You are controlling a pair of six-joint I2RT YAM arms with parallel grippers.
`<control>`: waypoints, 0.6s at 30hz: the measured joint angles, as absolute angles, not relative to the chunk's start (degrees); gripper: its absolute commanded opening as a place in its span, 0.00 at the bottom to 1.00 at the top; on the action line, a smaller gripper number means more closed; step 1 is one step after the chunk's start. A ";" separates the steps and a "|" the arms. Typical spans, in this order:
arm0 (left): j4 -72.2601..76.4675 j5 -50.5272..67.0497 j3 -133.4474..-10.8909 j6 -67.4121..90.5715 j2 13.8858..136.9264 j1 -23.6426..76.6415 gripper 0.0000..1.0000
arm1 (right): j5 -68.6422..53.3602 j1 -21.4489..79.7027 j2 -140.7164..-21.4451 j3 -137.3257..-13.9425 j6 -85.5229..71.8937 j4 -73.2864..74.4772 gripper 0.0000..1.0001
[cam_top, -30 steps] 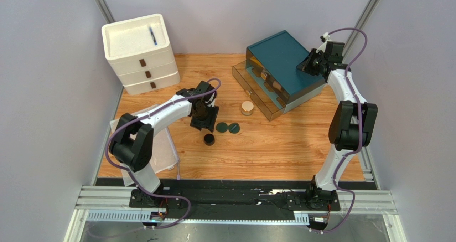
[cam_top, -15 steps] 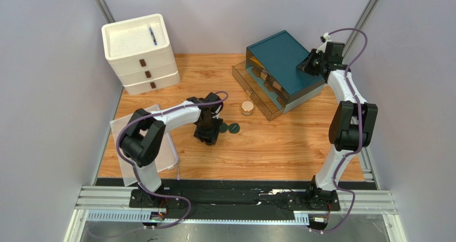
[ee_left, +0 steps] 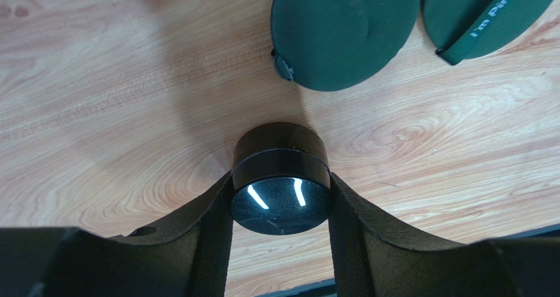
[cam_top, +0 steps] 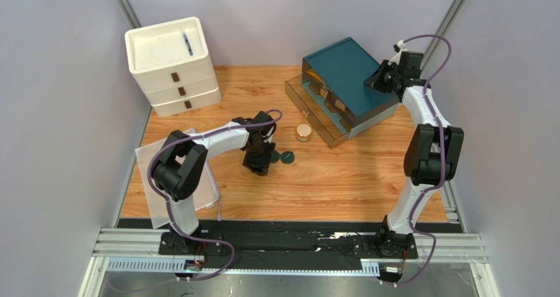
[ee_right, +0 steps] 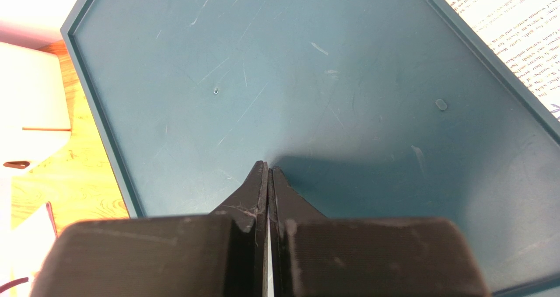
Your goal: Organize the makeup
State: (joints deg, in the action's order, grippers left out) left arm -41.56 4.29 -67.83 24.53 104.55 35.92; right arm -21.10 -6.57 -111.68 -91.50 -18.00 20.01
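Clamped in left gripper (ee_left: 279, 179), jaws half-spread: black jar (ee_left: 280, 205), round, glossy lid, upright. 2 dark green compacts (ee_left: 345, 31) just beyond fingertips.

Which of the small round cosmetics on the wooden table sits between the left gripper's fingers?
The glossy black round jar, clamped by the left gripper. The two dark green round compacts lie just beyond it, untouched.

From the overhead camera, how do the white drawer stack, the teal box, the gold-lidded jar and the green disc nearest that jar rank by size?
1. white drawer stack and teal box: largest, too alike to rank.
2. gold-lidded jar.
3. green disc: nearly equal to the jar.
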 measured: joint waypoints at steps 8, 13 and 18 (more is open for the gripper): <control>-42.41 4.60 -78.00 23.70 104.36 35.92 0.00 | -21.12 -6.57 -111.70 -91.59 -18.00 20.05 0.00; -36.05 9.34 -88.01 26.11 105.67 35.92 0.00 | -21.15 -6.57 -111.85 -91.85 -18.00 20.36 0.00; -27.97 14.98 -99.96 32.23 114.52 36.34 0.00 | -21.15 -6.57 -111.90 -91.92 -18.00 20.47 0.00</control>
State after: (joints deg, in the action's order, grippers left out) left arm -27.97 14.98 -99.96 32.23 114.52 36.34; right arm -21.15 -6.57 -111.90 -91.92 -18.00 20.47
